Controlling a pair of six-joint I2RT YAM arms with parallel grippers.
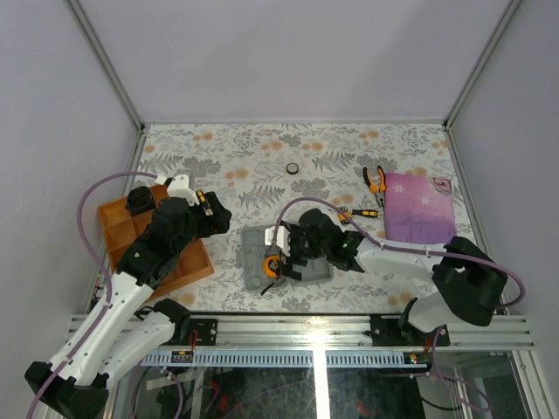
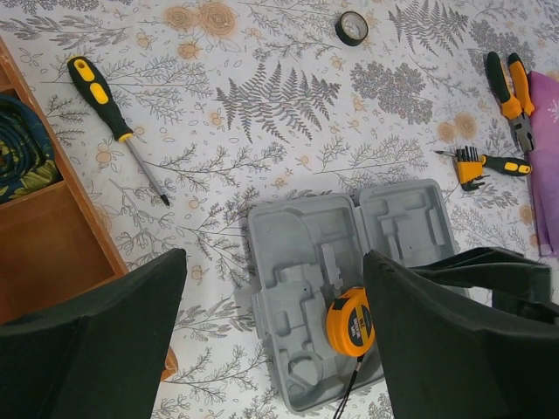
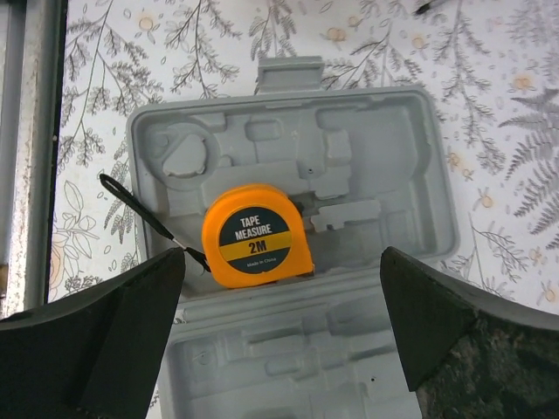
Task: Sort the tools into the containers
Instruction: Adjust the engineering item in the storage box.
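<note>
Resting in grey case (image 3: 384,175), tape measure (image 3: 253,234), right tool (image 3: 281,259) spread above

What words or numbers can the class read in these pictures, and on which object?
"TAPE MEASURE": on the tape measure, round label.
"2M": same label, yellow band.
"Made in China": same label, small print.
Side print in the left wrist view: too blurred to read.
</note>
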